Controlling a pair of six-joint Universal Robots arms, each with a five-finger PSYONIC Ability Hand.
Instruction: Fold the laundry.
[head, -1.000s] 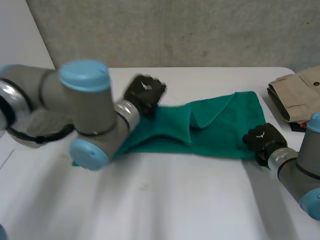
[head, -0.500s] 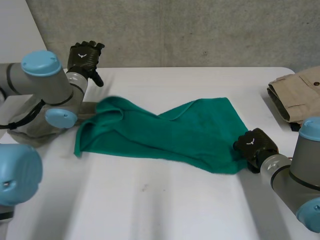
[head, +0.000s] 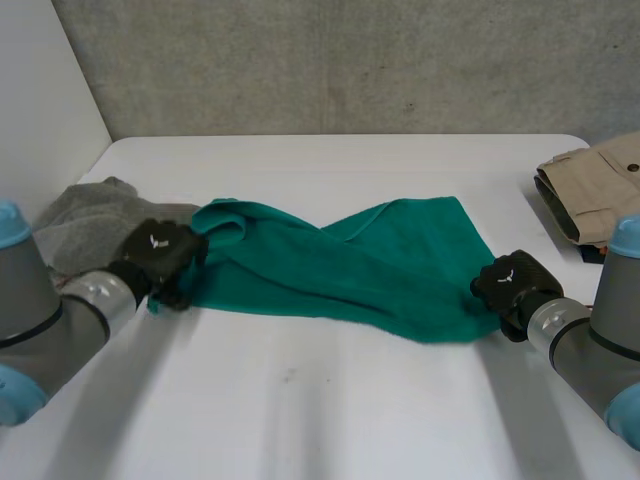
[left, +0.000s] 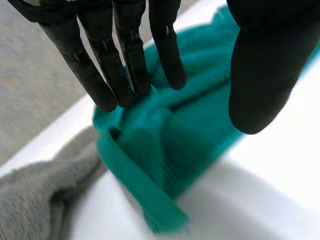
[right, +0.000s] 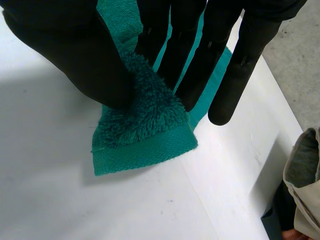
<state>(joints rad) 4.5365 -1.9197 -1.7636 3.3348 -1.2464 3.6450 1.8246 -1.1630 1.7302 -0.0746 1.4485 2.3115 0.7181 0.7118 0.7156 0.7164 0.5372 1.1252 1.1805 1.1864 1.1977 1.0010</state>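
Robot test bench, probably a lab.
A bare white table (head: 330, 420) stands against a rough concrete wall (head: 350, 60), with a white panel (head: 40, 110) off its left edge. The left arm (head: 50, 320) and right arm (head: 600, 345) reach in over its near edge. On the table lie a towel (head: 350, 260), a grey cloth (head: 85, 215) and a beige garment (head: 595, 185).

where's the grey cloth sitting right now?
Head view: the grey cloth lies at the left side of the table, beside the left hand, touching the green towel at its left end.
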